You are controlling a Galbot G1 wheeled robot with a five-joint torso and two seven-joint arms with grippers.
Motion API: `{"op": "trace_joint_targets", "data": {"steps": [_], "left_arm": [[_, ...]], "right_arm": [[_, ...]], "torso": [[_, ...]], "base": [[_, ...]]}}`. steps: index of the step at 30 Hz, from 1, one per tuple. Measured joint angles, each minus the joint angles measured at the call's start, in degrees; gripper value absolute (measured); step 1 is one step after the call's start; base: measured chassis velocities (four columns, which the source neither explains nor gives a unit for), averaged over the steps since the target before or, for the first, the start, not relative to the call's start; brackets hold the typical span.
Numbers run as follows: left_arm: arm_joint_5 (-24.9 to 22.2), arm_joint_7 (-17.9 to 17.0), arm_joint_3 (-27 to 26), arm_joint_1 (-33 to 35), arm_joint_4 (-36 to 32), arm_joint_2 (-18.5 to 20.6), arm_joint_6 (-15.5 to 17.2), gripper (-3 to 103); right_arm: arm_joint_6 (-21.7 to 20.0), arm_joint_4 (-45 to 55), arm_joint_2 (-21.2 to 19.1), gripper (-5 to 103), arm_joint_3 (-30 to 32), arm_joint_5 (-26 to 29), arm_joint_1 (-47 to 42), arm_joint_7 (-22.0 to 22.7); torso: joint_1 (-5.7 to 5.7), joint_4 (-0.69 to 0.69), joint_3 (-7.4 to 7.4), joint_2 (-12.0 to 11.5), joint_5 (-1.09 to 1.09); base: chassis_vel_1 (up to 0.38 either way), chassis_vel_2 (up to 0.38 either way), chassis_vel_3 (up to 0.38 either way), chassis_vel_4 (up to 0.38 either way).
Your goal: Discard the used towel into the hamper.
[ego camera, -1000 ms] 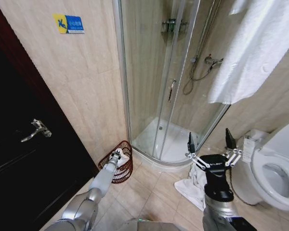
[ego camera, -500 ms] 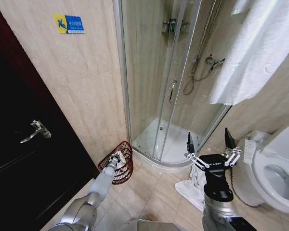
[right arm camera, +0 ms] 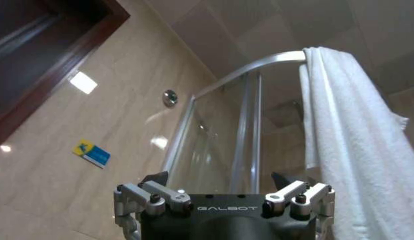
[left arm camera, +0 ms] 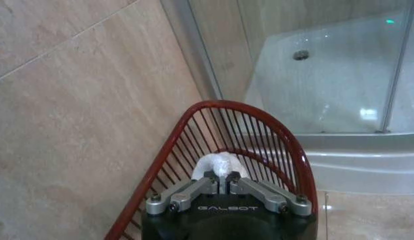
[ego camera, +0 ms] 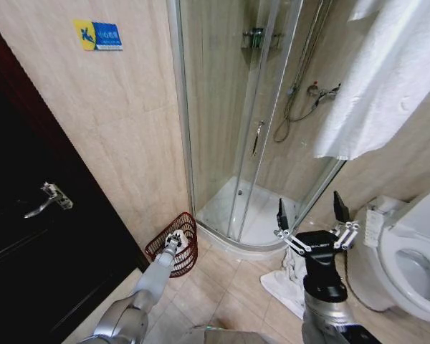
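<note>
The hamper (ego camera: 178, 255) is a small red-brown wire basket on the floor against the beige wall, beside the shower. My left gripper (ego camera: 175, 237) reaches into its open top, shut on a wad of white used towel (left arm camera: 220, 161). In the left wrist view the fingers (left arm camera: 205, 185) meet just behind that wad, inside the hamper's rim (left arm camera: 257, 112). My right gripper (ego camera: 309, 209) is held up in front of the shower tray, open and empty, with its fingertips pointing upward. It also stands open in the right wrist view (right arm camera: 220, 178).
A dark door (ego camera: 36, 236) with a lever handle fills the left. The glass shower stall (ego camera: 251, 129) stands behind the hamper. A toilet (ego camera: 408, 265) is at the right. A white cloth (ego camera: 283, 283) lies on the floor tiles by my right arm. A large white towel (ego camera: 387, 72) hangs above.
The whole head view has shifted a little. My left gripper stays at the hamper's mouth with the towel. The right gripper has not moved.
</note>
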Motion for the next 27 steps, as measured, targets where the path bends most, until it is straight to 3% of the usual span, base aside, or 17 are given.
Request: {"op": "trace_joint_targets", "data": {"steps": [12,17,18,21,24,26,27], "left_arm": [[-0.03,-0.64,-1.09,0.72,-0.1,-0.57,-0.15,4],[0.38,-1.55,-0.94,0.72,-0.3,-1.07,1.27,1],[0.68,-1.59,-0.8,0.88,-0.53,-1.01,2.0,9],[0.93,-1.57,-0.57,1.15,-0.64,-0.7,2.65,14],[1.54,-0.71,-0.26,1.5,-0.63,-0.34,4.2,31],[1.88,0.1,-0.04,1.76,-0.74,-0.32,4.46,31],[2.42,0.83,0.2,2.13,-1.0,-0.24,4.55,36]], "right_arm": [[0.39,-0.1,0.0,100,-0.36,0.79,0.0,-1.47],[0.6,-0.22,0.0,100,-0.38,1.56,0.01,-1.84],[0.58,-0.33,0.0,100,0.34,2.86,0.37,-2.64],[0.4,-0.47,0.0,100,1.64,4.55,1.12,-3.08],[0.35,-0.35,0.0,100,2.14,5.33,0.87,-3.44],[0.59,-0.37,0.0,100,1.78,5.14,0.66,-3.66],[0.87,-0.44,0.0,100,1.51,4.89,0.52,-3.94]], "torso": [[0.0,0.0,0.0,0.0,0.01],[0.05,-0.02,0.01,-0.01,0.0],[0.06,-0.01,0.01,-0.02,0.0],[0.04,0.0,0.01,-0.02,0.01],[-0.02,0.01,0.0,-0.01,0.01],[-0.02,0.0,-0.01,0.0,0.01],[-0.02,0.0,0.0,0.0,-0.01]], "base": [[-0.045,0.046,0.052,-0.041],[-0.081,0.068,0.07,-0.088],[-0.066,0.026,0.047,-0.048],[0.0,0.0,0.0,0.0],[0.0,0.0,0.0,0.0],[0.0,0.0,0.0,0.0],[0.0,0.0,0.0,0.0]]}}
